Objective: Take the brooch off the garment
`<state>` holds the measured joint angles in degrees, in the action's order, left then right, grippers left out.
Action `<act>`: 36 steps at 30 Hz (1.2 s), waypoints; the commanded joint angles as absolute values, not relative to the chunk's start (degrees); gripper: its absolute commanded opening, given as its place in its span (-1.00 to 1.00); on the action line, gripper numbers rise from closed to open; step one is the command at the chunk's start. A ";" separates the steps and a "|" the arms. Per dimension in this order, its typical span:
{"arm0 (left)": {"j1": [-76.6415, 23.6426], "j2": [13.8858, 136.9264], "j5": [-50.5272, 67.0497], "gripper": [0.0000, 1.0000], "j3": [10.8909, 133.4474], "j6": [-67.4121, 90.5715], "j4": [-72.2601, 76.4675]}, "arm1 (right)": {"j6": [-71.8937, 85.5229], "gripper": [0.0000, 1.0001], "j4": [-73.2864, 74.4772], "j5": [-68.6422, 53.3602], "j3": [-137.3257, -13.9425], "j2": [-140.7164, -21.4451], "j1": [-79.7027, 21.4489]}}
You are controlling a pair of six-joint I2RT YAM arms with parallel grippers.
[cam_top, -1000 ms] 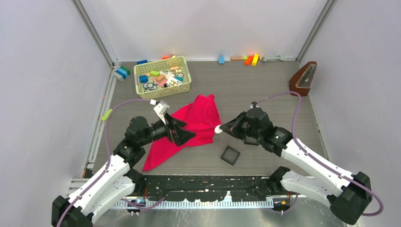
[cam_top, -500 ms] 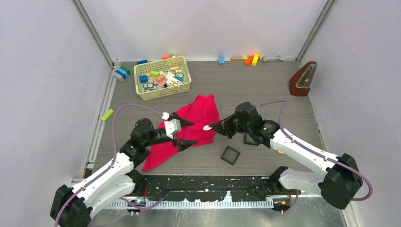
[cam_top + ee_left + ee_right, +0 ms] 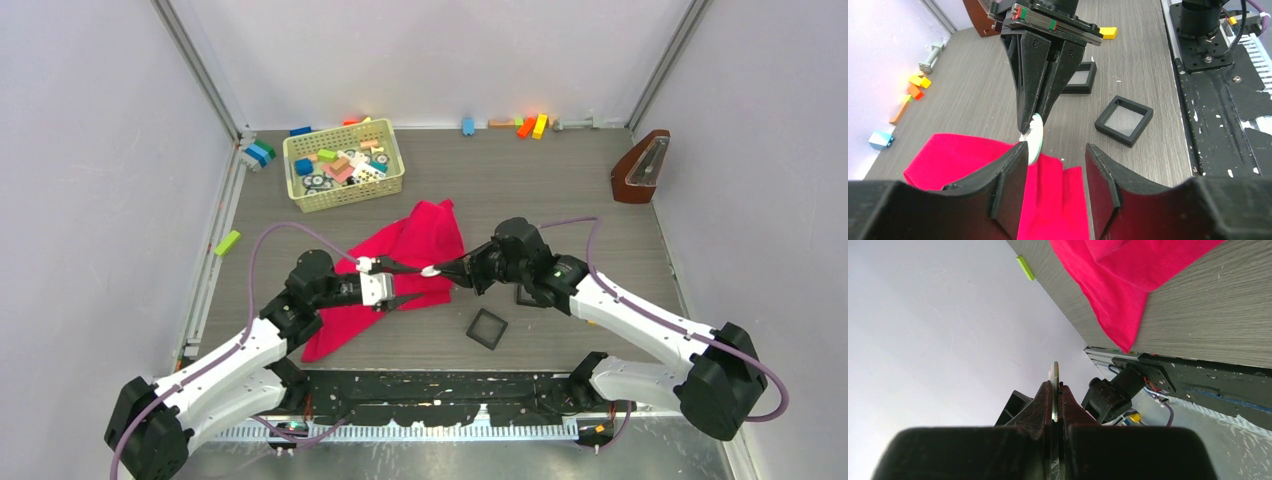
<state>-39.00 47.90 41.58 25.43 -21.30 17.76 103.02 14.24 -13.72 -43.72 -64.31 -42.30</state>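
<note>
Your right gripper (image 3: pixel 1030 125) is pressed shut on the brooch (image 3: pixel 1036 140), pinching the small pale disc by its upper rim so it hangs edge-down from the fingertips. The right wrist view shows the same grip, with the disc seen as a thin sliver between two closed fingers.

The brooch is held well above the garment (image 3: pixel 963 160), a crimson-pink cloth lying rumpled on the grey table (image 3: pixel 973 90). It looks lifted clear of the fabric, though from these angles you cannot be sure that no pin is caught in the cloth.

Your left gripper (image 3: pixel 1055 148) has its jaws apart and holds nothing. One finger is right beside the disc, perhaps touching it, and the other stands off to the side. Two small black square trays (image 3: pixel 1123 120) lie on the table beyond.

Expect the brooch to be light, stiff and smooth-faced, so a rim pinch like this can let it twist or slip. Squeezing across its flat faces should hold it better.

The garment is soft and limp and will drag along if anything catches. If you need to restrain it, pin down a fold close to the brooch.
</note>
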 commanded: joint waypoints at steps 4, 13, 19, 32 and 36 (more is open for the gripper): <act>-39.55 48.13 39.56 -0.08 28.38 -24.62 19.09 | 104.54 -0.99 10.72 -14.69 -46.33 -65.91 -44.13; -39.64 48.53 39.07 -0.24 28.87 -25.70 17.27 | 105.16 -0.99 9.30 -14.07 -46.21 -66.27 -45.80; -39.66 48.83 38.92 -0.26 28.89 -26.36 16.26 | 105.46 -0.99 9.36 -13.54 -46.10 -65.60 -46.09; -40.17 49.24 39.13 -0.64 28.99 -27.20 15.51 | 105.82 -0.99 9.10 -13.27 -45.83 -65.11 -46.58; -40.17 49.31 39.15 -0.94 29.30 -27.54 14.69 | 106.03 -0.99 8.78 -13.40 -45.54 -65.08 -46.64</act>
